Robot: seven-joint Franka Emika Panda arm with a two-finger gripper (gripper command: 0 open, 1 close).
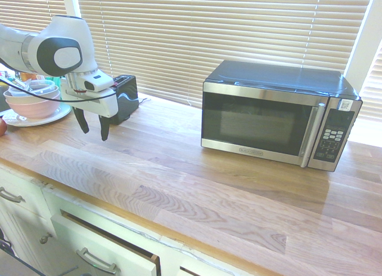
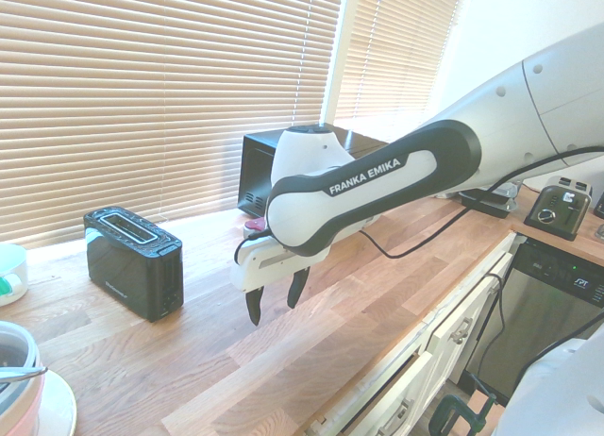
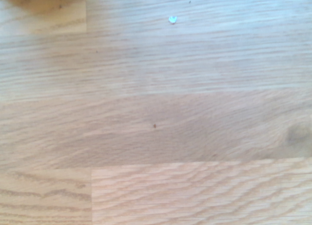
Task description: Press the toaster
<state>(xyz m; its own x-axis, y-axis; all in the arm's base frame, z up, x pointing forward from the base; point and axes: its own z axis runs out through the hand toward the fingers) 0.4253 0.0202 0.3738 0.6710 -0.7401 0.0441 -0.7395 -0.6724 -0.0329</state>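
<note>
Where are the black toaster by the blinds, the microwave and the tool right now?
Toaster (image 2: pixel 132 274): second exterior view, long side.
Microwave (image 1: pixel 256 125): first exterior view, door window.
Tool (image 2: pixel 275 304): second exterior view, midway between fingertips.

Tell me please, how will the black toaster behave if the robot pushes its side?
The toaster may tip a little, since it stands tall and narrow. Its boxy shell looks stiff, and its flat sides make rolling unlikely.

black-and-steel microwave (image 1: pixel 268 117) on wooden counter (image 1: pixel 179 168) — slatted blinds (image 1: pixel 209 37) behind, pink bowl (image 1: pixel 34 109) on plate (image 1: pixel 59 113)
</note>
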